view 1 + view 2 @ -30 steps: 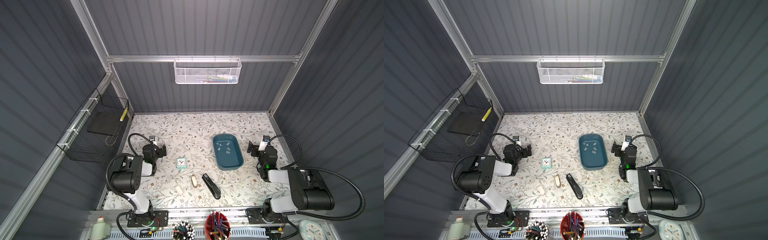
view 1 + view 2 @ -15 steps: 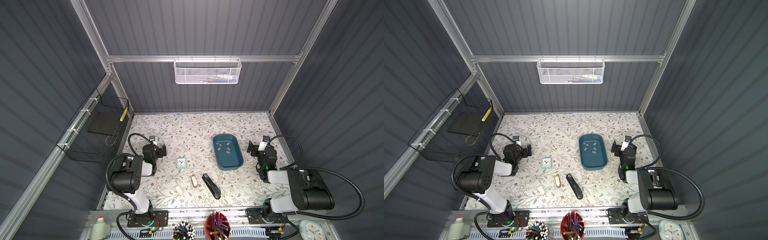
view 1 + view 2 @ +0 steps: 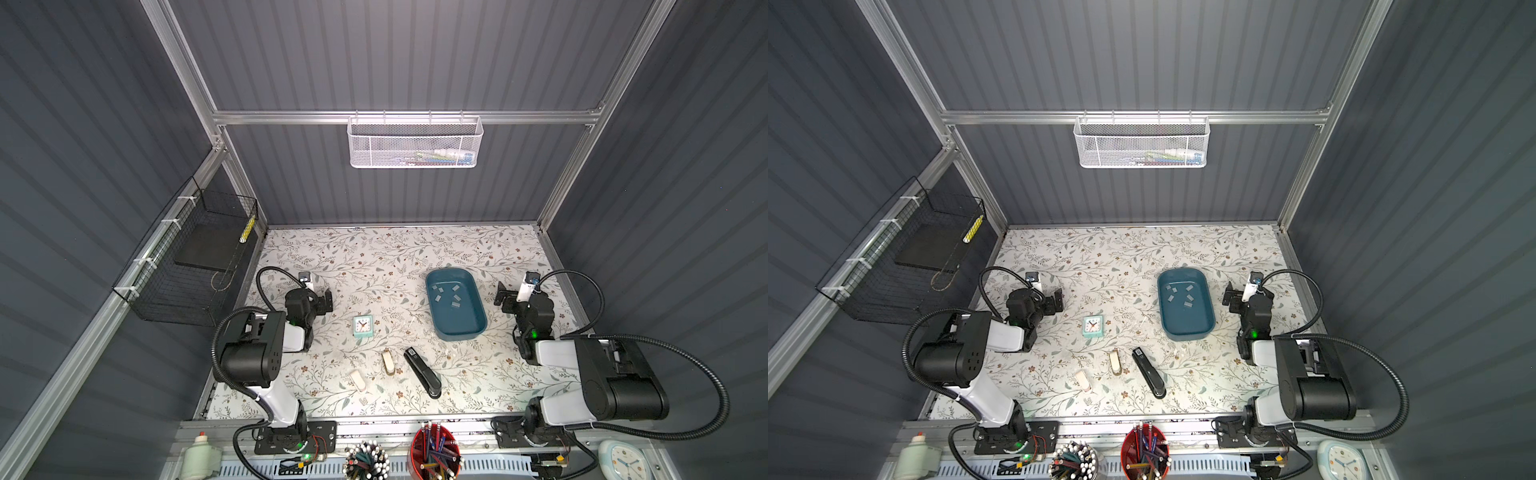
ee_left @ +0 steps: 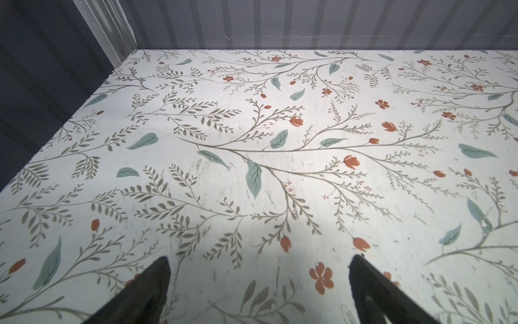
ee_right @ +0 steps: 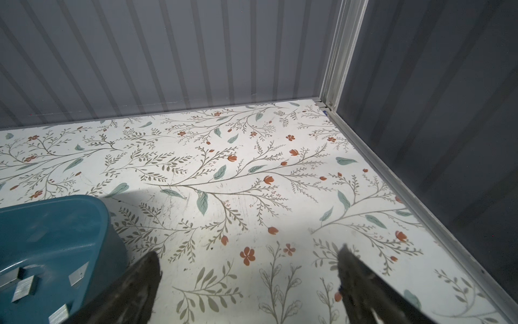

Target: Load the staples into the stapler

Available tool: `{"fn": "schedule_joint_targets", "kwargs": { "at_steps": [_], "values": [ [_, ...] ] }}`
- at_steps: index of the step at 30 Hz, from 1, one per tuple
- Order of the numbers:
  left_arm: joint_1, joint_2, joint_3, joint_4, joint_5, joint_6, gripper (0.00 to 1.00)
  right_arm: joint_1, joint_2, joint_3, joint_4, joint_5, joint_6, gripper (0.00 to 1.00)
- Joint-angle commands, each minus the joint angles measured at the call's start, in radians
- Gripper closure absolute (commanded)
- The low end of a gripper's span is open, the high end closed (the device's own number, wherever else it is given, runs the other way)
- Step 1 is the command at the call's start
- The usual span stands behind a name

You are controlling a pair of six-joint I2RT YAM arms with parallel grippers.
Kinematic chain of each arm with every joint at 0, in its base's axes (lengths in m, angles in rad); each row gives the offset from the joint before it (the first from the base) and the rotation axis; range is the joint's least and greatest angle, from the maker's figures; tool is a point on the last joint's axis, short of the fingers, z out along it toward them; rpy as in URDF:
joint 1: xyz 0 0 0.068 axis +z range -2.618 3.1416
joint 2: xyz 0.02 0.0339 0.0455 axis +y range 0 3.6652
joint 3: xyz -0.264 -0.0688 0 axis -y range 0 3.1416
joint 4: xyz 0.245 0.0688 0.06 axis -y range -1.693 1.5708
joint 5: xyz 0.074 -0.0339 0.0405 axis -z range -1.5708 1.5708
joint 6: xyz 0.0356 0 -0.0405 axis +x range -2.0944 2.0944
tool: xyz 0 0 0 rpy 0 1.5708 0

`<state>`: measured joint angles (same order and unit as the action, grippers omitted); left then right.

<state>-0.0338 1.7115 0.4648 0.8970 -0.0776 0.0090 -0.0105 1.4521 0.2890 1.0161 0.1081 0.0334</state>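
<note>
Staples (image 3: 456,304) lay loose and flat on the floor of the blue tray (image 3: 461,326), a handful of tiny grey strips, all in its far half. In both top views the tray sat on the flowery table (image 3: 374,257), right of the middle. The right wrist view showed one corner of the tray (image 5: 56,224) with a few of the shiny strips (image 5: 23,286) inside. The right gripper (image 5: 249,252) hung just beside the tray with its two fingers spread wide and nothing between them. The left gripper (image 4: 258,261) was far off on the other side of the table, also spread wide, with only bare table under it. A black stapler (image 3: 422,372) lay near the front edge, well apart from the tray. Two small pale staplers (image 3: 388,361) lay just left of it, and a little teal clock (image 3: 363,325) stood behind them. A white mesh basket (image 3: 415,143) hung on the back wall with a few long things lying in it, too small to name. A black wire basket (image 3: 187,270) hung on the left wall and held a dark flat slab (image 3: 205,249) and a yellow stick (image 3: 248,228). A red cup (image 3: 415,446) in front of the table was full of pencils, and a second pot (image 3: 365,461) beside it was full of pens
</note>
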Motion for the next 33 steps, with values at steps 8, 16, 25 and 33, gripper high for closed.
{"fn": "schedule_joint_targets", "kwargs": {
  "at_steps": [8,16,25,33],
  "values": [
    [-0.006,-0.082,0.047,-0.106,-0.055,0.001,0.0,0.132,-0.167,0.0,-0.075,0.292,-0.082,0.01],
    [-0.013,-0.496,0.343,-0.757,0.179,-0.263,0.0,0.294,-0.456,0.053,-0.254,0.484,0.179,0.01],
    [-0.011,-0.544,0.507,-0.92,0.222,-0.354,0.0,0.232,-0.836,0.081,-0.682,-0.003,0.433,0.01],
    [-0.011,-0.508,0.562,-0.895,0.287,-0.3,0.0,0.224,-0.803,0.145,-0.781,-0.292,0.442,0.01]
  ]
}}
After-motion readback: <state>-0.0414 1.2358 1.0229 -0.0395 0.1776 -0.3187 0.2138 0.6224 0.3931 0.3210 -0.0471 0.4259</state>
